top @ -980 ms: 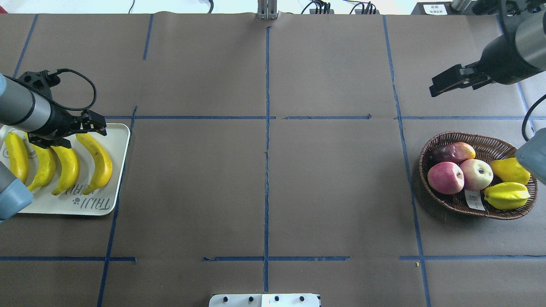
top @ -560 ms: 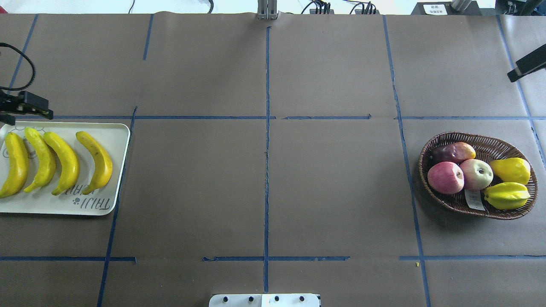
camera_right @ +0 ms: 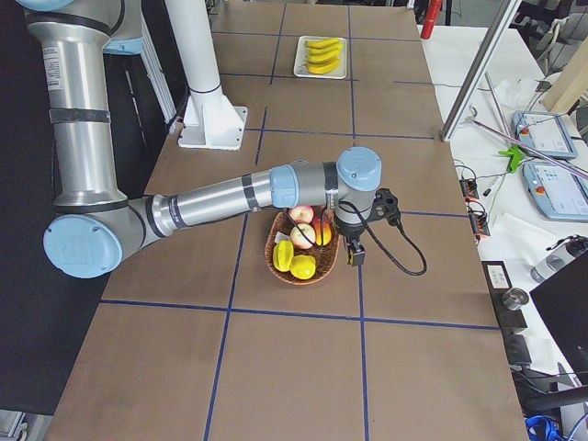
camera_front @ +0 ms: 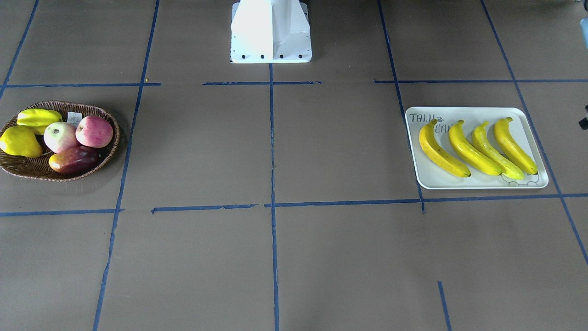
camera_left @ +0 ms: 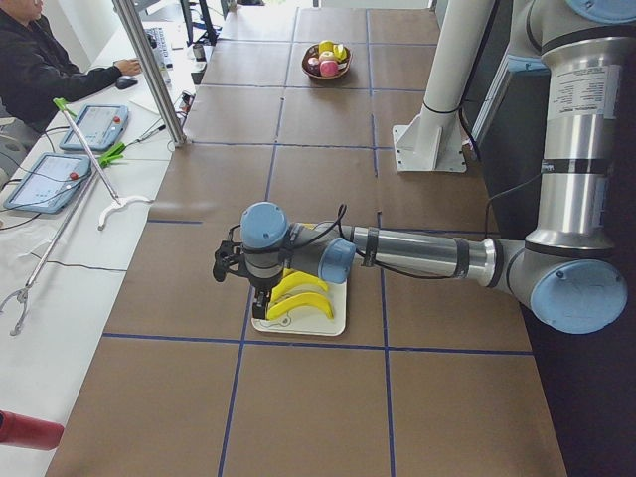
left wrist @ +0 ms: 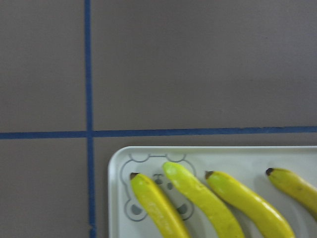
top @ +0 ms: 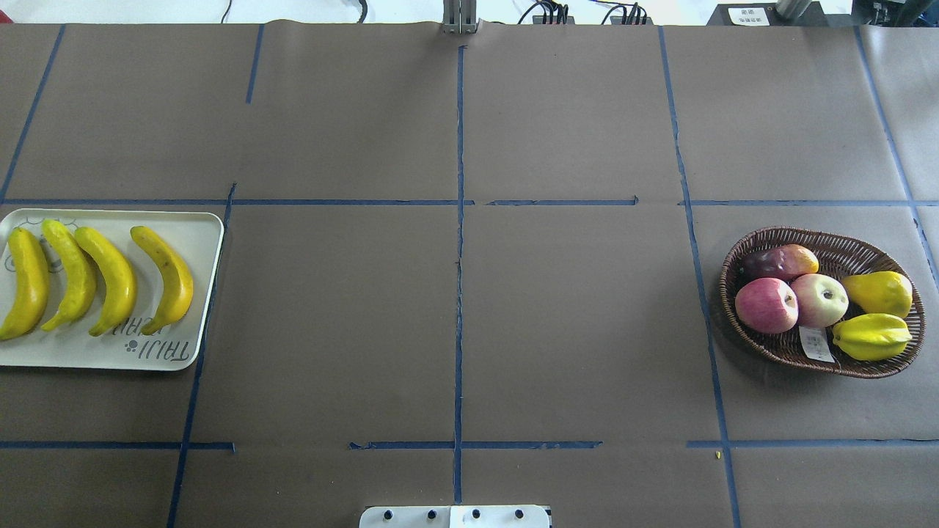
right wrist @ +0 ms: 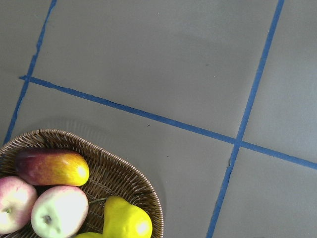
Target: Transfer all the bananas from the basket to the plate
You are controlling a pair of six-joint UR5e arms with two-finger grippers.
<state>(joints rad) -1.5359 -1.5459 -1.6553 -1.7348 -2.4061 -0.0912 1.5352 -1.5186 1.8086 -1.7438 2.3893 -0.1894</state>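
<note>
Four yellow bananas [top: 110, 279] lie side by side on the white plate [top: 202, 235] at the table's left end; they also show in the front-facing view [camera_front: 468, 149] and the left wrist view [left wrist: 237, 203]. The wicker basket [top: 737, 253] at the right end holds no banana. My left gripper [camera_left: 259, 295] shows only in the exterior left view, over the plate's outer end; it is open. My right gripper [camera_right: 355, 254] shows only in the exterior right view, just beyond the basket [camera_right: 276, 265]; it is open too.
The basket holds two apples [top: 766, 304], a mango [top: 781, 262], a yellow pear [top: 878, 293] and a star fruit [top: 871, 336]. The robot's white base [camera_front: 271, 32] stands mid-table. An operator [camera_left: 40, 60] sits by a side table with tablets.
Both grippers have drawn outward and left the overhead view, the left one to the left, the right one to the right. The bananas, plate and basket have not moved.
</note>
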